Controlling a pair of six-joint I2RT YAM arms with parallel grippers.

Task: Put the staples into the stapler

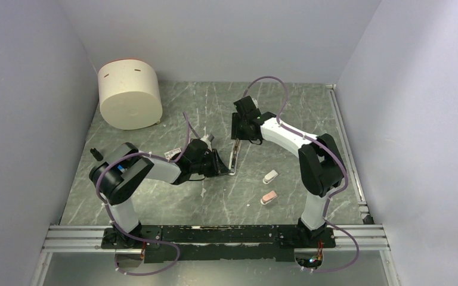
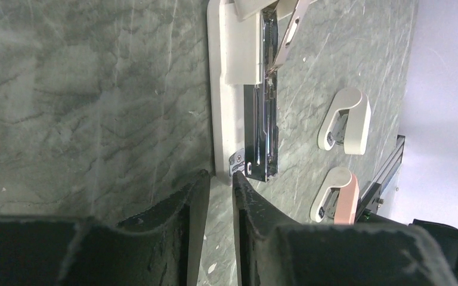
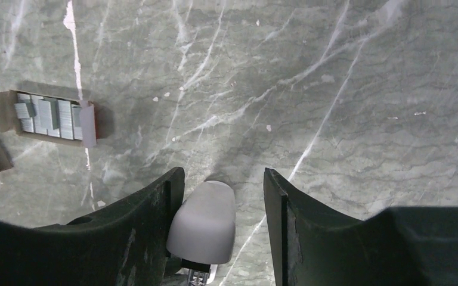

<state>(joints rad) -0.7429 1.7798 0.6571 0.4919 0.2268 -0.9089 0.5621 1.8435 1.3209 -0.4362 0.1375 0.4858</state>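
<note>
The stapler lies open on the worktop, metal tray up. The staples sit in their box, off to one side of the right end effector. It is wide, around the stapler's round lid tip. The left end effector is narrow and empty, just beside the stapler's end. I think the next step is gripping the stapler's lid.

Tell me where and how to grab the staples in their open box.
Probably from straight above: the staples lie flat in the open-topped box, whose walls block the sides. Pinch one strip across its narrow width.
</note>
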